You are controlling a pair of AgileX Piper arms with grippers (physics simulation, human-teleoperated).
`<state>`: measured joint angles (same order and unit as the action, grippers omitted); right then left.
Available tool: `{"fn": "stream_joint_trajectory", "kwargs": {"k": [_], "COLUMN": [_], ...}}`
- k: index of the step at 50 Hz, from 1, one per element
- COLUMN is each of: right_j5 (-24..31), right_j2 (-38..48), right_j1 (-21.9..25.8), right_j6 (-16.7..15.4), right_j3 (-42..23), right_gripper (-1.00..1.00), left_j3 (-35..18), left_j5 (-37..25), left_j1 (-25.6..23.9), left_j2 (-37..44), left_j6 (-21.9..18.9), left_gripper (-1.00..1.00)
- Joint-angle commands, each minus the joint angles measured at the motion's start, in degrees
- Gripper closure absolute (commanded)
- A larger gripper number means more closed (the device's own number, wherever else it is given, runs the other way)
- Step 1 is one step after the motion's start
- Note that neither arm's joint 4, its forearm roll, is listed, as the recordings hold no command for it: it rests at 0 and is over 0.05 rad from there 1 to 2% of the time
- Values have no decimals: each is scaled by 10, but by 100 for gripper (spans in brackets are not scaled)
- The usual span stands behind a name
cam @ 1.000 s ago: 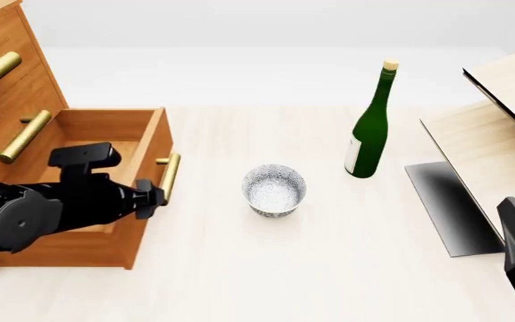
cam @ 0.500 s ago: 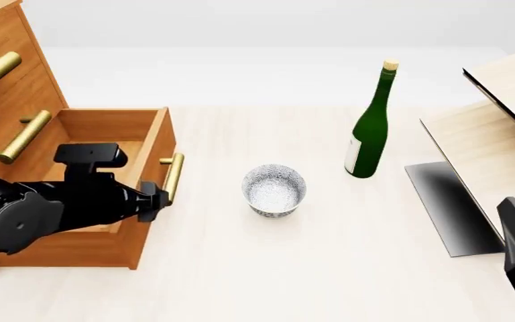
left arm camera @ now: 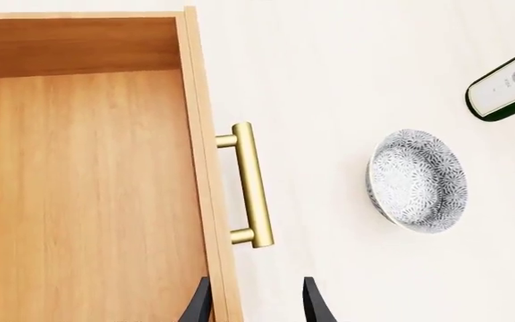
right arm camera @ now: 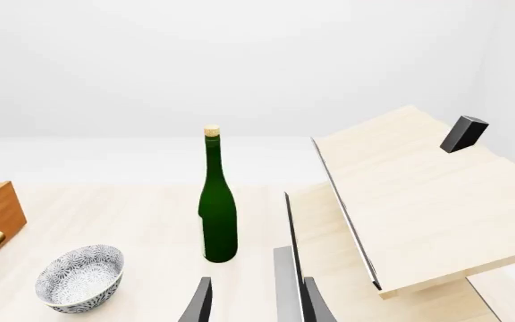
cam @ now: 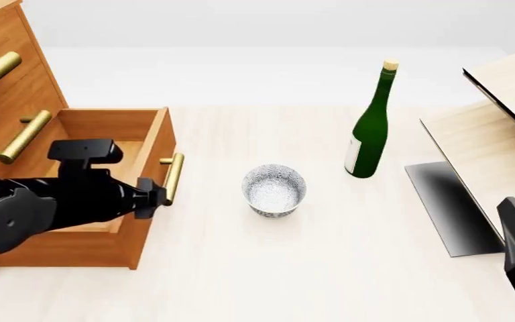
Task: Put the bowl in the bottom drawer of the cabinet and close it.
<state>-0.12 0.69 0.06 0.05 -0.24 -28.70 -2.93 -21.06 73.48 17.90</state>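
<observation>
Left to right: cabinet (cam: 7,80) with bottom drawer (cam: 105,134) pulled out; left gripper (cam: 156,191) beside its handle (cam: 172,178), jaws apart, empty; bowl (cam: 273,190) on bench (cam: 329,268); bottle (cam: 369,127); right gripper (right arm camera: 253,302), jaws apart, empty.

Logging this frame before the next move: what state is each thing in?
bottom drawer: pulled open, nothing seen inside
bowl: upright on the table, outside the drawer, nothing in it
green bottle: standing upright, corked
upper drawers: shut
left tool: open, near the drawer handle, holding nothing
right tool: open, holding nothing
</observation>
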Motion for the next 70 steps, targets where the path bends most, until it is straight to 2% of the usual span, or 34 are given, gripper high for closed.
{"fn": "stream_joint_trajectory", "kwargs": {"k": [1,31,70], "right_j5": [0,0,0], "right_j2": [0,0,0], "right_j1": [0,0,0], "right_j6": [0,0,0], "right_j3": [0,0,0], "right_gripper": [-100,-100,-100], "left_j3": [-23,-55,-107], "left_j5": [-5,-64,-87], "left_j1": [-24,-6,-22], "left_j2": [-32,-92,-146], "left_j6": [-28,-74,-106], "left_gripper": [-100,-100,-100]}}
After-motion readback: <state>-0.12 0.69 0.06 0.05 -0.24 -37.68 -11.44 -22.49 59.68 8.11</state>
